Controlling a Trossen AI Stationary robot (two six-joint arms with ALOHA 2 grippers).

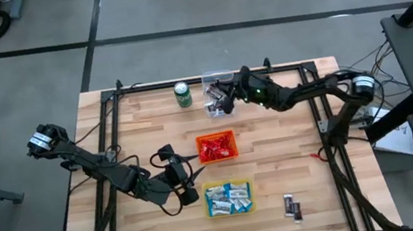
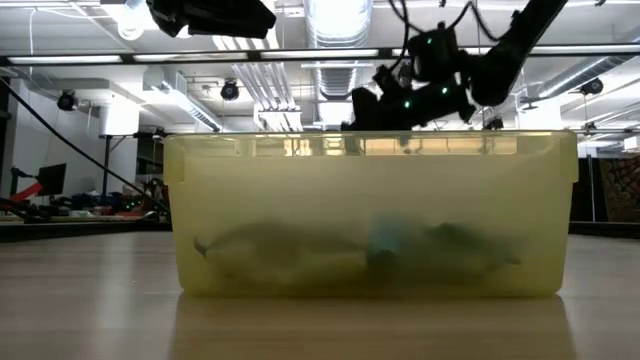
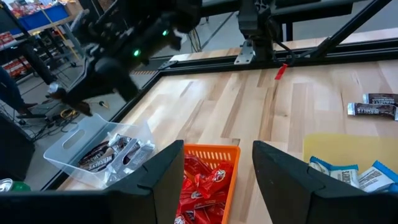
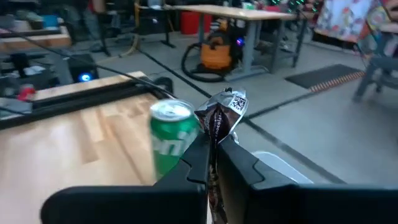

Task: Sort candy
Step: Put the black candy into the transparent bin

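My right gripper (image 4: pixel 214 148) is shut on a dark-wrapped candy (image 4: pixel 221 113) and hovers over the clear bin (image 1: pixel 218 93) at the table's far side, beside a green can (image 1: pixel 182 94). Dark candies (image 3: pixel 109 155) lie in that clear bin. The orange bin (image 1: pixel 217 146) holds red candies and the yellow bin (image 1: pixel 229 198) holds blue-and-white ones. Two more dark candies (image 1: pixel 291 206) lie on the table near its front right. My left gripper (image 3: pixel 214 180) stands open by the yellow bin's left side, holding nothing. My right gripper pinches the dark candy between its two fingers, on the wrapper's middle (image 4: pixel 214 132). One crinkled end (image 4: pixel 229 101) sticks out past the fingertips. The fingers come about level from the table's right. The candy is lifted clear, above the clear bin.
The black frame rails (image 1: pixel 112 137) run along the table's left, far and right edges. Bare wood lies between the orange bin and the right rail (image 1: pixel 291 144). In the low view the yellow bin (image 2: pixel 370 210) fills the foreground.
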